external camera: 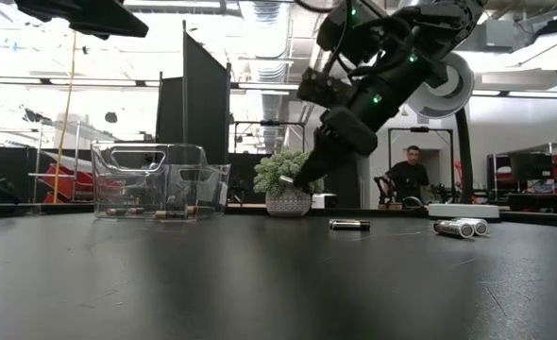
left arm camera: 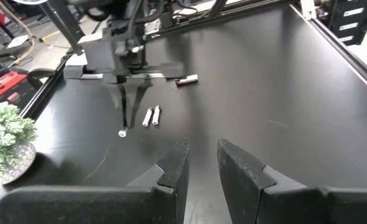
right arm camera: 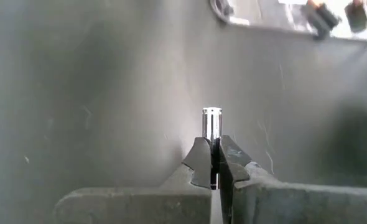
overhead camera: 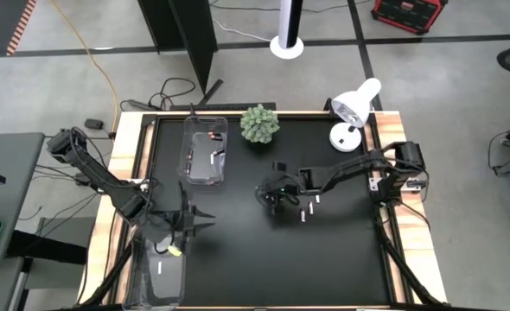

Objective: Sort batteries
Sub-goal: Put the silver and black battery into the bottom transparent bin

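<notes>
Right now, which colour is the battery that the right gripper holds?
Silver-white battery, best seen in the right wrist view.

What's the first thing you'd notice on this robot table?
The right claw pinches a tiny silver battery, lifted above the middle of the black table. Three more batteries lie loose just right of it. A little green plant sits at the far edge, beside a clear bin.

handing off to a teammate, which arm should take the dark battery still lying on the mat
Left, likely. The right gripper is shut on a silver battery, so it is busy. The left gripper is open and empty, though it sits farther from the dark battery.
</notes>
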Controlling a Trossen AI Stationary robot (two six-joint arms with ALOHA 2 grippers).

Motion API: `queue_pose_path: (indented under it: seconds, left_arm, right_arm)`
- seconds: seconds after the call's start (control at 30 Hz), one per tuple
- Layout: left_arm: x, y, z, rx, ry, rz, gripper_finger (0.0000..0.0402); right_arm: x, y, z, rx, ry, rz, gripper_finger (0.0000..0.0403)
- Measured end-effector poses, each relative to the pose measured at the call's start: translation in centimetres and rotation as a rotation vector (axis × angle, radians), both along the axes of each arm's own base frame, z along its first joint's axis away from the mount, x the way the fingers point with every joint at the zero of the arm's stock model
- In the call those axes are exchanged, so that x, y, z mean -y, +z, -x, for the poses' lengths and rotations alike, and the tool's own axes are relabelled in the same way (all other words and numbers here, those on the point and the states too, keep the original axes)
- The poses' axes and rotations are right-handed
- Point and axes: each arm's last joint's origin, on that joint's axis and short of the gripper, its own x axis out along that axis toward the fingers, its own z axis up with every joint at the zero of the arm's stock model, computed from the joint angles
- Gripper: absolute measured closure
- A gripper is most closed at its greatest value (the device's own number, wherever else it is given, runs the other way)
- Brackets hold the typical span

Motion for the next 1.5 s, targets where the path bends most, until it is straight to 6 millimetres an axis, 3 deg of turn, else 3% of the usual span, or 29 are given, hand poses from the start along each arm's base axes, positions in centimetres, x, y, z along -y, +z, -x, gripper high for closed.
queue_pose_path:
  seconds: [0.17,0.63,0.8,1.17,1.5]
  left_arm:
    - [-0.5,0.0,-0.3,0.000,0.026,0.000,0.0324]
    - [-1.0,0.1,-0.6,0.000,0.049,-0.032,0.0324]
    - [-1.2,1.2,-0.2,0.034,0.046,-0.016,0.0324]
    - [-2.1,5.8,3.5,0.201,-0.008,0.067,0.0324]
    - [-3.5,8.0,6.6,0.301,-0.065,0.139,0.0324]
  right_arm:
    - [-1.1,0.8,-0.6,0.074,0.040,0.007,0.0394]
    - [-5.4,5.7,-3.0,0.225,0.192,0.049,0.0394]
    - [-7.0,6.7,-3.2,0.300,0.228,0.038,0.0394]
    - [-10.0,7.4,-4.0,0.455,0.281,-0.002,0.0394]
    - [-13.1,7.1,-8.7,0.510,0.334,0.002,0.0394]
